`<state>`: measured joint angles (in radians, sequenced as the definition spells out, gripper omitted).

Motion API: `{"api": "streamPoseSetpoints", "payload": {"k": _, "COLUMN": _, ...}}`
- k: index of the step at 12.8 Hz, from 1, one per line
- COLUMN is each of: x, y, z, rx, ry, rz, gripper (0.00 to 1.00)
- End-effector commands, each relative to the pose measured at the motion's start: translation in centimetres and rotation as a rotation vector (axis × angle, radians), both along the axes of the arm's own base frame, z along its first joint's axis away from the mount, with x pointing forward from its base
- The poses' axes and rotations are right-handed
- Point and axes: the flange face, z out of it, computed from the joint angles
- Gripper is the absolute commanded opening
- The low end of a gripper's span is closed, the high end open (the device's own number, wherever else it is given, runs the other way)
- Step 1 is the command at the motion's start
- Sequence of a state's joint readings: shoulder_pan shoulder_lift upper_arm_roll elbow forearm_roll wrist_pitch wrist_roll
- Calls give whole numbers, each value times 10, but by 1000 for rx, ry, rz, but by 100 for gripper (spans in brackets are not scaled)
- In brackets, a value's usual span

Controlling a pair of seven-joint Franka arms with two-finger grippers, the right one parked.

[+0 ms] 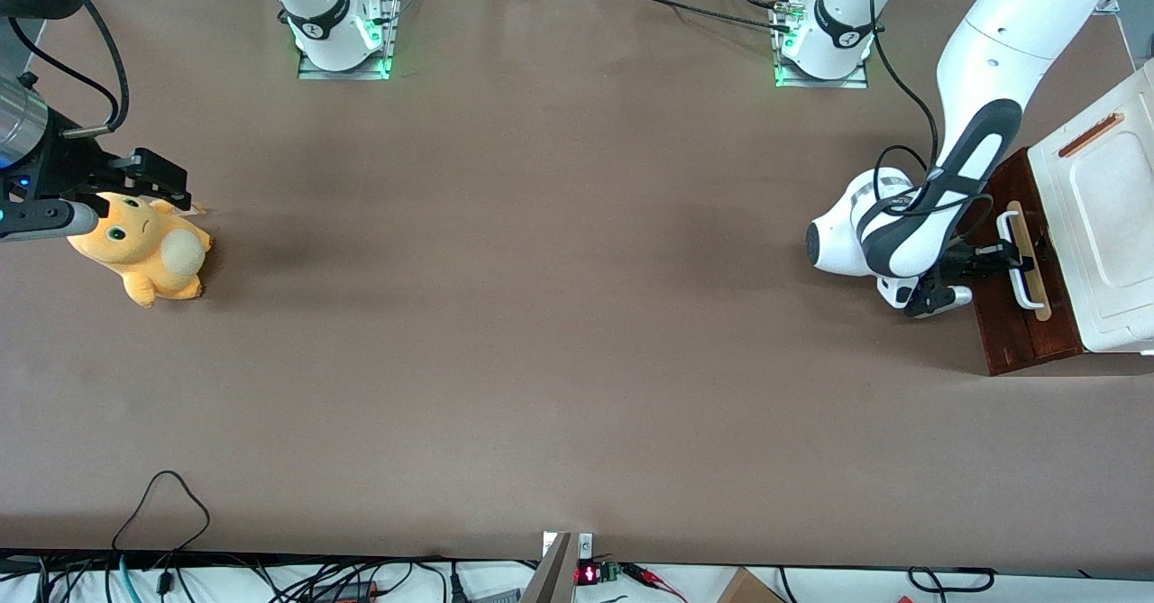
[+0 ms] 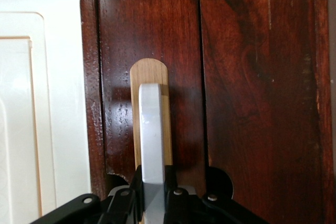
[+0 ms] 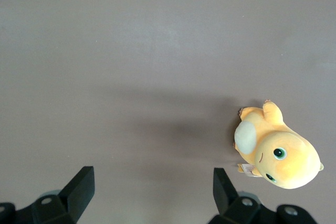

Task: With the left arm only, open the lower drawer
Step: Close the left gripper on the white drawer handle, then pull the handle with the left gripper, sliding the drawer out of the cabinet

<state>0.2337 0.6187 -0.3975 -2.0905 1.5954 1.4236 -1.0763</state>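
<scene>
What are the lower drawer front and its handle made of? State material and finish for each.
Lower drawer: looks like dark red-brown wood, glossy varnish; grain and reflections show. Handle: smooth white bar, plastic or painted metal, cannot tell, mounted on a pale unstained wood strip. The left arm's gripper sits at the handle, fingers closed around the bar.

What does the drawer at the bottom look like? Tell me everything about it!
The lower drawer has a dark red-brown, glossy wooden front with grooved panels. A pale wood strip carries its white bar handle. It is closed under the white cabinet top. The left arm's gripper is shut on the handle.
</scene>
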Motion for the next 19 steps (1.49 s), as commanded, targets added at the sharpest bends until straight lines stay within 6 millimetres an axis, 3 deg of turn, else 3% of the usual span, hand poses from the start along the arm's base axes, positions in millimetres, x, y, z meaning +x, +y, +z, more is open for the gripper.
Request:
{"api": "streamPoseSetpoints", "payload": {"k": 1, "x": 10, "y": -39, "z": 12, "rx": 9, "ry": -10, "rz": -77, "gripper": 0}}
{"api": "streamPoseSetpoints", "payload": {"k": 4, "x": 8, "y": -89, "z": 21, "rx": -34, "ry": -29, "rz": -141, "gripper": 0}}
{"api": "streamPoseSetpoints", "payload": {"k": 7, "x": 2, "y": -118, "z": 22, "rx": -57, "ry": -22, "rz": -180, "gripper": 2}}
{"api": "streamPoseSetpoints", "payload": {"k": 14, "x": -7, "y": -146, "z": 24, "rx": -70, "ry": -7, "rz": -202, "gripper": 3}}
{"api": "streamPoseSetpoints", "payload": {"k": 15, "x": -7, "y": -145, "z": 23, "rx": -68, "ry": -5, "rz": -202, "gripper": 9}}
{"api": "streamPoseSetpoints", "payload": {"k": 16, "x": -8, "y": -144, "z": 23, "rx": -60, "ry": 0, "rz": -198, "gripper": 34}}
{"api": "streamPoseSetpoints", "payload": {"k": 17, "x": -8, "y": -143, "z": 24, "rx": -55, "ry": 9, "rz": -196, "gripper": 85}}
{"api": "streamPoseSetpoints", "payload": {"k": 18, "x": -6, "y": -141, "z": 28, "rx": -54, "ry": 9, "rz": -193, "gripper": 100}}
{"api": "streamPoseSetpoints", "payload": {"k": 19, "x": -5, "y": -142, "z": 29, "rx": -55, "ry": 14, "rz": -194, "gripper": 100}}
